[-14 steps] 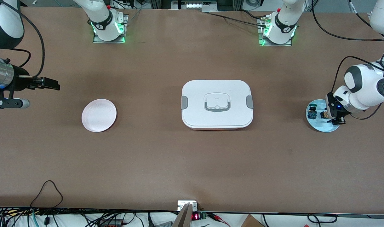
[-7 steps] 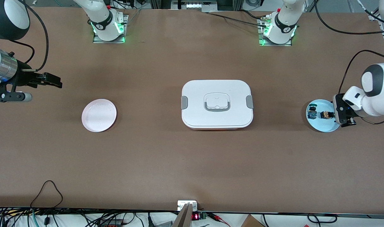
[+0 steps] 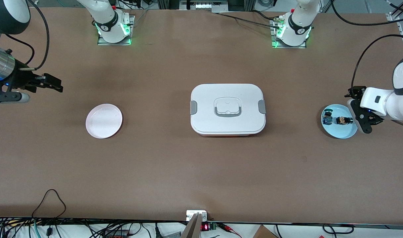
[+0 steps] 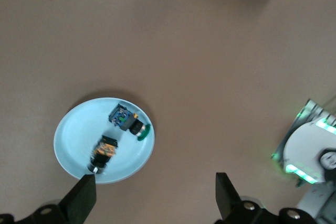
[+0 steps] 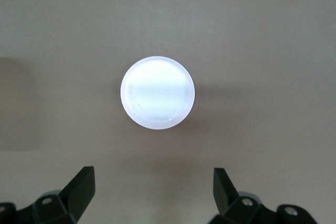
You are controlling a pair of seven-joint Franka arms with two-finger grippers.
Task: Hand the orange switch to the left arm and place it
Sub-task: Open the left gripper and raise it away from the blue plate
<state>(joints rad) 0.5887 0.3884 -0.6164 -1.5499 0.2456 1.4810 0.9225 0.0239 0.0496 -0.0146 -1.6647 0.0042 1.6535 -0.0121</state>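
A: Where is the orange switch [image 3: 342,120]?

B: Lying on its side in the pale blue plate [image 3: 340,134] at the left arm's end of the table, just beside the blue switch [image 3: 327,118] with the teal cap; the two are close but I cannot tell whether they touch; nothing grips it

A: And the left gripper [image 3: 360,110]?

B: Over the table at the plate's edge toward the left arm's end; the front view shows it edge-on, so its fingertips are hard to separate there; the left wrist view shows both fingers [image 4: 81,198] spread wide with nothing between them, though their bases are cut off by the frame

A: The right gripper [image 3: 54,84]?

B: Up in the air at the right arm's end of the table, released and empty; much of that arm is cut off at the frame edge; its wrist view shows the pink plate [image 3: 103,120], washed out to near white by glare

A: The box [image 3: 227,109]?

B: Mid-table, lid on, a grey latch on each end; the low wall facing the front camera is mostly hidden under the lid's rim
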